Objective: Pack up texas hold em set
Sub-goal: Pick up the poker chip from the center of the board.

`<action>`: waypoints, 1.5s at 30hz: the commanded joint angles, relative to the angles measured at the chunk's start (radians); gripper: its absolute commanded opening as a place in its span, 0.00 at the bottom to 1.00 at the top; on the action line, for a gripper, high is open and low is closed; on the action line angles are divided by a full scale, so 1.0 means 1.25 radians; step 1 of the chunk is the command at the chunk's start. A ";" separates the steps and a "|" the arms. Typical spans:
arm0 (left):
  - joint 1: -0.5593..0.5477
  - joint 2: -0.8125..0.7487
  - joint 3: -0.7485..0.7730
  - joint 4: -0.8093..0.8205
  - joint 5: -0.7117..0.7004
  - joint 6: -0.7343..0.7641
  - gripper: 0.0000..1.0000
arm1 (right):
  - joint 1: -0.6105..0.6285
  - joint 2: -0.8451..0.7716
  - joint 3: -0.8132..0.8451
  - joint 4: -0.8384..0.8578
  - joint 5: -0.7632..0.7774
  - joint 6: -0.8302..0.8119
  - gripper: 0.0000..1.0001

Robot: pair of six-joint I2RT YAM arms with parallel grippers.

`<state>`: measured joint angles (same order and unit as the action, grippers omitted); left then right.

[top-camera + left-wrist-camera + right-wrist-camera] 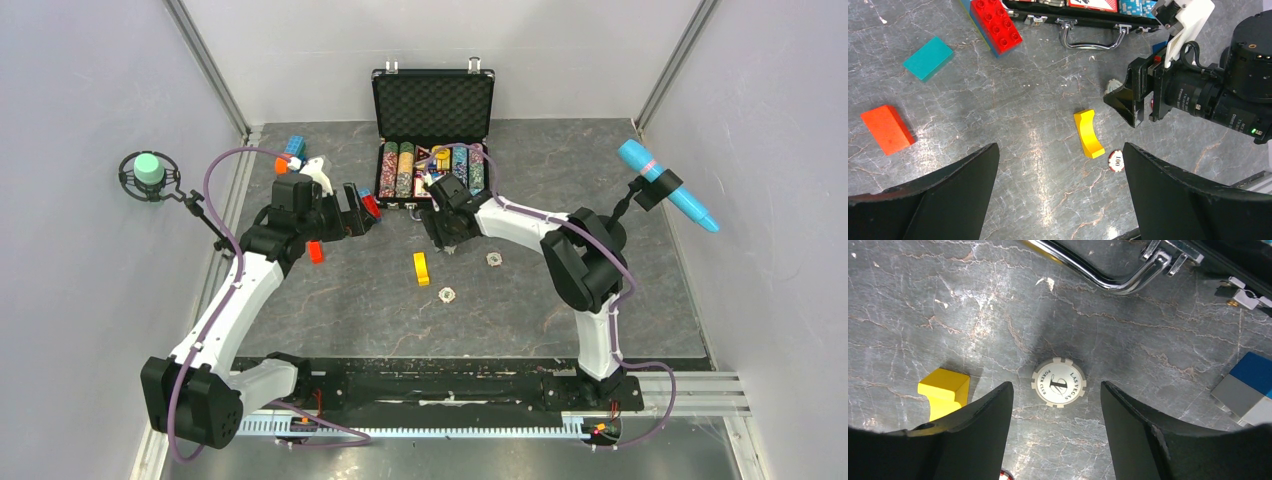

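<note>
The black briefcase [433, 100] of the texas hold em set stands open at the back, with rows of coloured chips [430, 168] in its tray. Its silver handle [1108, 275] faces me. A white "Las Vegas Poker Club" chip [1059, 382] lies flat on the table, just beyond the tips of my open right gripper [1055, 390], untouched. A red-edged "100" chip [1116, 160] lies by the yellow block [1089, 132]. Another chip [494, 259] lies further right. My left gripper [1060, 150] hovers wide open over bare table, left of the case.
Toy blocks lie left of the case: a red brick [996, 25], a teal block [928, 57] and an orange block [887, 128]. A blue and grey brick [1248, 387] sits near the case's front. Walls stand close on both sides.
</note>
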<state>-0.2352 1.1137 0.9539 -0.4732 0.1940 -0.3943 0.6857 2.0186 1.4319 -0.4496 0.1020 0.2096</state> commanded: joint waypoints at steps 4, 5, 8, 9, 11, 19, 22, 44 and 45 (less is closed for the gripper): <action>0.005 -0.001 -0.004 0.028 0.020 0.032 1.00 | 0.011 0.021 0.047 -0.032 0.023 -0.015 0.67; 0.005 0.000 -0.003 0.028 0.021 0.032 1.00 | 0.011 0.024 0.051 -0.035 0.025 -0.017 0.66; 0.005 -0.002 -0.003 0.028 0.020 0.032 1.00 | 0.012 0.031 0.056 -0.044 0.027 -0.020 0.64; 0.005 -0.002 -0.003 0.028 0.020 0.032 1.00 | 0.013 0.033 0.056 -0.045 0.027 -0.020 0.62; 0.005 -0.002 -0.003 0.027 0.020 0.032 1.00 | 0.013 0.034 0.057 -0.049 0.028 -0.020 0.61; 0.005 -0.003 -0.003 0.027 0.020 0.033 1.00 | 0.018 0.045 0.059 -0.063 0.029 -0.029 0.59; 0.005 -0.003 -0.003 0.027 0.019 0.032 1.00 | 0.022 0.052 0.060 -0.069 0.029 -0.032 0.58; 0.005 -0.003 -0.005 0.026 0.017 0.034 1.00 | 0.023 0.082 0.051 -0.088 0.043 -0.044 0.41; 0.005 -0.001 -0.005 0.027 0.017 0.034 1.00 | 0.023 0.082 0.051 -0.088 0.047 -0.045 0.38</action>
<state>-0.2352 1.1141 0.9501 -0.4728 0.1944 -0.3943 0.7136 2.0758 1.4906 -0.5312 0.1299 0.1692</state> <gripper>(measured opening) 0.994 0.432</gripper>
